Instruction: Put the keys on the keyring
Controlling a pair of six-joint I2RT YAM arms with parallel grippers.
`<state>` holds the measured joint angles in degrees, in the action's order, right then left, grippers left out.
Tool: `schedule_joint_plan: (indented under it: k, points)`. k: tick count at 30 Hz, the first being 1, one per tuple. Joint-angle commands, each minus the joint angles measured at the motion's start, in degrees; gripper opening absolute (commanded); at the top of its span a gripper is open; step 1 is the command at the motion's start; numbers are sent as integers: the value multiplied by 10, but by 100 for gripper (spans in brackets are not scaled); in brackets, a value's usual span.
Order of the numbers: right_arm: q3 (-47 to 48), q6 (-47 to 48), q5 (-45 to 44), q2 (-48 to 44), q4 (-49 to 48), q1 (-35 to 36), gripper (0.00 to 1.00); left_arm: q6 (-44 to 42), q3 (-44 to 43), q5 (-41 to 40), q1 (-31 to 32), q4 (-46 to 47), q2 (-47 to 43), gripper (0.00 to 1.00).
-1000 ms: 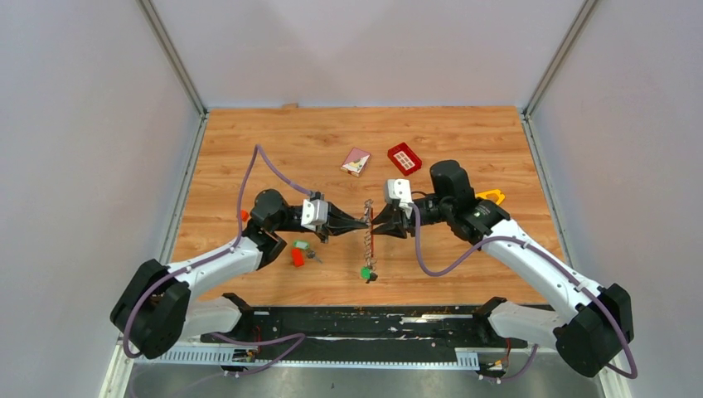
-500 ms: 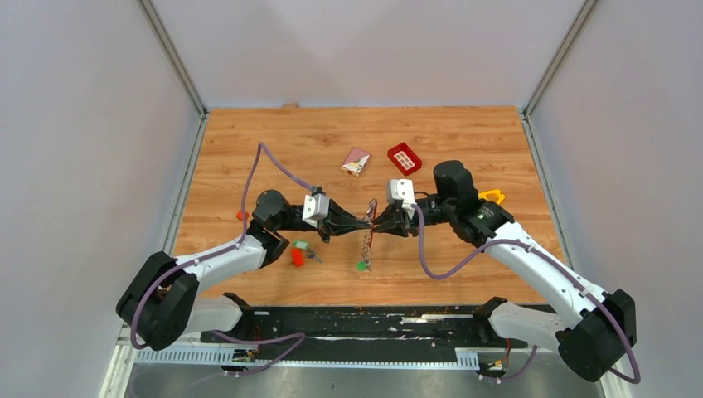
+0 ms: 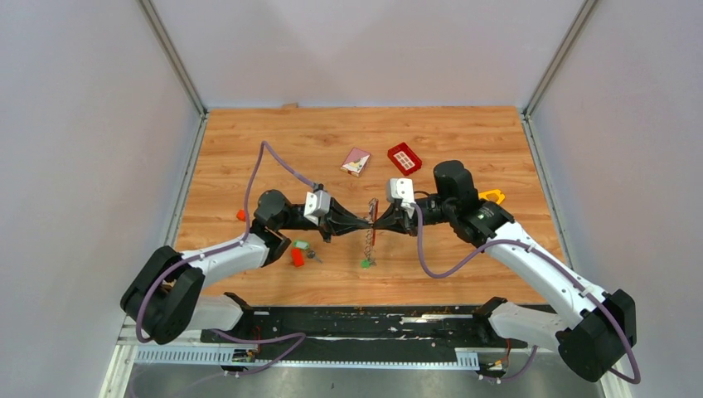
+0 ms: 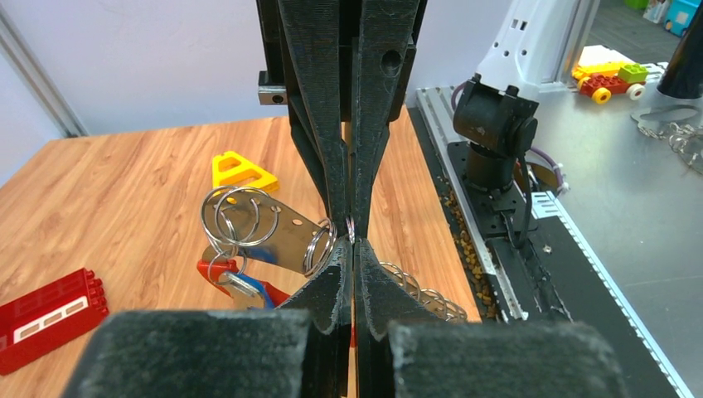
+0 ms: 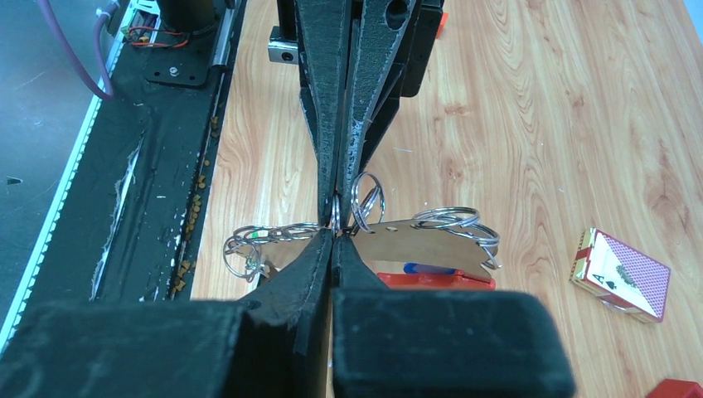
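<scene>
Left claw point(image 3: 362, 221): pressed together, pinching a thin split ring of the keyring point(image 3: 370, 239); in the left wrist view my fingertips meet on the wire with no gap.
Right claw point(image 3: 383, 222): also pressed together, nose to nose with my left one, and apparently nipping the same ring from the other side.
Keyring position: held between my two claws over the middle of the worktop point(image 3: 249, 149). Its chain of rings hangs toward the near edge; I cannot tell whether the lower end touches the wood.
Hanging parts: a metal plate point(image 5: 423, 243) and a red arc point(image 5: 431, 280) dangle just beside the pinch.
Done, as I judge it: a green-headed key point(image 3: 365, 264) sits at the chain's lower end and a blue-headed key point(image 4: 249, 286) lies against the red arc, both seemingly threaded.
Left to do: loose keys point(image 3: 307, 249) lie on the worktop beside a small red block point(image 3: 297, 258), near my left arm and well apart from the ring.
Step in hand: probably steadying or prising the ring; neither claw carries a key.
Progress: partway, I reckon.
</scene>
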<state>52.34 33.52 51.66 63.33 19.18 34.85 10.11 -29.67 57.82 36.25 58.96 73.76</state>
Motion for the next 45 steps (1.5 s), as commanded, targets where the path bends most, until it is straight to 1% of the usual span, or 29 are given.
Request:
schedule_joint_plan:
  k: [1, 3, 5, 6, 7, 9, 10, 11, 13, 17, 20, 22, 25, 29, 32, 37, 38, 39, 42, 45]
  points:
    - [18, 21, -14, -16, -10, 4, 0, 9, -4, -1, 0, 28, 6, 0]
    - [23, 39, -28, -18, 7, 4, 0, 3, -9, 2, 0, 16, 6, 6]
    - [27, 65, -47, -22, 31, 5, 0, -17, -16, 11, 0, -14, 2, 16]
    - [29, 79, -60, -24, 42, 6, 0, -41, -23, 15, 0, -47, -3, 20]
    - [30, 93, -75, -26, 56, 10, 0, -75, -34, 14, 0, -92, -12, 26]
    - [36, 118, -110, -26, 87, 21, 0, -172, -65, 1, 0, -233, -29, 38]
    - [39, 127, -129, -25, 101, 27, 0, -222, -82, -6, 0, -298, -36, 42]
    - [42, 133, -148, -24, 114, 36, 0, -266, -105, -15, 1, -355, -39, 44]
    - [50, 137, -177, -18, 137, 49, 0, -324, -133, -21, 1, -433, -40, 48]
    - [75, 127, -220, -3, 164, 72, 0, -388, -172, -21, 9, -521, -24, 48]
    - [87, 117, -243, 2, 169, 80, 0, -422, -187, -17, 17, -564, -14, 43]
    - [93, 111, -257, 5, 172, 82, 0, -423, -188, -10, 19, -565, -9, 40]
    - [106, 104, -280, 14, 178, 84, 0, -423, -188, 0, 23, -566, -5, 40]
    - [119, 100, -298, 28, 192, 90, 0, -425, -184, -10, 23, -564, -11, 40]
    - [116, 98, -297, 28, 191, 91, 0, -431, -176, -35, 23, -565, -26, 42]
    - [109, 93, -289, 31, 192, 90, 0, -431, -158, -114, 23, -554, -61, 45]
    - [109, 89, -288, 32, 191, 91, 0, -431, -156, -119, 23, -556, -70, 45]
    - [108, 88, -285, 33, 191, 90, 0, -436, -156, -114, 24, -564, -79, 45]
    - [107, 81, -275, 35, 191, 90, 0, -446, -159, -61, 23, -587, -95, 47]
    - [113, 74, -269, 42, 193, 89, 0, -448, -170, -20, 23, -629, -92, 45]
